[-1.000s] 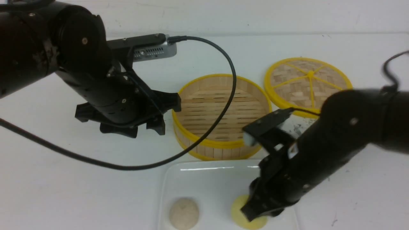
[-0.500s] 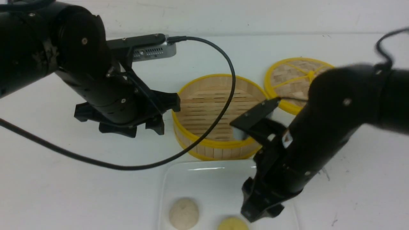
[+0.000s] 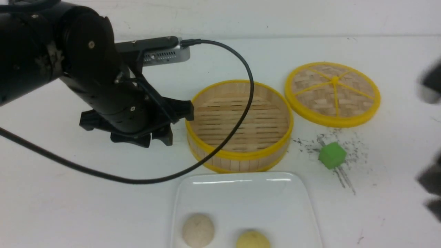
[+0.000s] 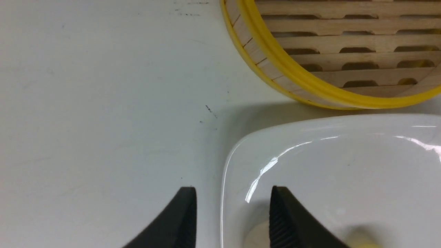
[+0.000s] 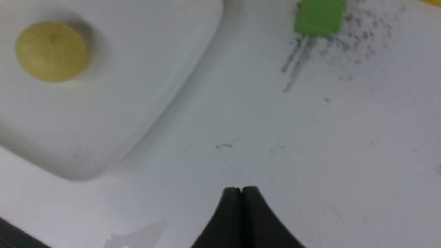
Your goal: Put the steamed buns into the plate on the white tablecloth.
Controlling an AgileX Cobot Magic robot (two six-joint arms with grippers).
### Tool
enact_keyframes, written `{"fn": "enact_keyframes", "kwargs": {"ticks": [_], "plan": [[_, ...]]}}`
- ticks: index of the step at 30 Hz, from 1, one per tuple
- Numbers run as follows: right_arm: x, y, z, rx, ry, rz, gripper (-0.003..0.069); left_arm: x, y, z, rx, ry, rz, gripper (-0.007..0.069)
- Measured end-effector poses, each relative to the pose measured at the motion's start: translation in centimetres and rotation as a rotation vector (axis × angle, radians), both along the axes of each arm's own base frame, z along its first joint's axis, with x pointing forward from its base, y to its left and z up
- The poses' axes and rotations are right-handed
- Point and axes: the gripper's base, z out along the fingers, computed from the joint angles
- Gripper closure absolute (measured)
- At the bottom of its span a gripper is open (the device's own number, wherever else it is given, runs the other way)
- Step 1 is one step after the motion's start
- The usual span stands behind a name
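The two steamed buns lie apart in the near half of the plate (image 3: 241,193) on the white tablecloth (image 3: 69,206): a beige bun (image 3: 198,230) and a pale yellow bun (image 3: 252,240). My left gripper (image 3: 155,139) hovers left of the steamer. In the left wrist view this left gripper (image 4: 233,188) is open and empty above the plate's rim (image 4: 227,165). My right gripper (image 5: 241,188) is shut on nothing, over bare cloth beside the plate (image 5: 137,86) and away from the yellow bun (image 5: 51,51). The right arm (image 3: 430,182) is only a blur at the right edge.
An empty bamboo steamer (image 3: 239,125) stands just behind the plate, its woven lid (image 3: 332,93) lying to the right. A green cube (image 3: 331,155) sits on scuffed cloth right of the steamer. The left arm's black cable (image 3: 241,113) loops over the steamer.
The right arm has let go of the yellow bun on the plate, swung away to the right edge and shut its jaws, which uncovers the green cube. The left arm has barely moved.
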Motion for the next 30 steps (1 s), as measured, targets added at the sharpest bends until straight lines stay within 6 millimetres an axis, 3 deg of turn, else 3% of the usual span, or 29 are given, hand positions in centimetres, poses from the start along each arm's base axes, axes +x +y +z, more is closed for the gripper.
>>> {"fn": "enact_keyframes", "kwargs": {"ticks": [1,4,9,14,30], "plan": [[-2.1,-1.8,-0.4,0.024,-0.026,-0.021,0.0673,0.0,0.0,0.0,0.005,-0.003,-0.001,0.0357],[-5.5,-4.0,-1.9,0.138,-0.127,-0.022,0.0673,0.1,0.2,0.0,0.027,-0.014,-0.005,0.0436],[-8.5,-5.4,-4.7,0.477,-0.458,0.021,0.0673,0.2,0.3,0.0,0.036,-0.021,-0.007,0.0537],[-9.2,-5.9,-5.6,0.63,-0.656,0.038,0.0673,0.1,0.4,0.0,0.058,-0.019,-0.01,0.0583],[-9.0,-5.8,-5.8,0.65,-0.677,0.038,0.0666,0.0,0.7,-0.1,0.089,-0.004,-0.012,0.0587]]}}
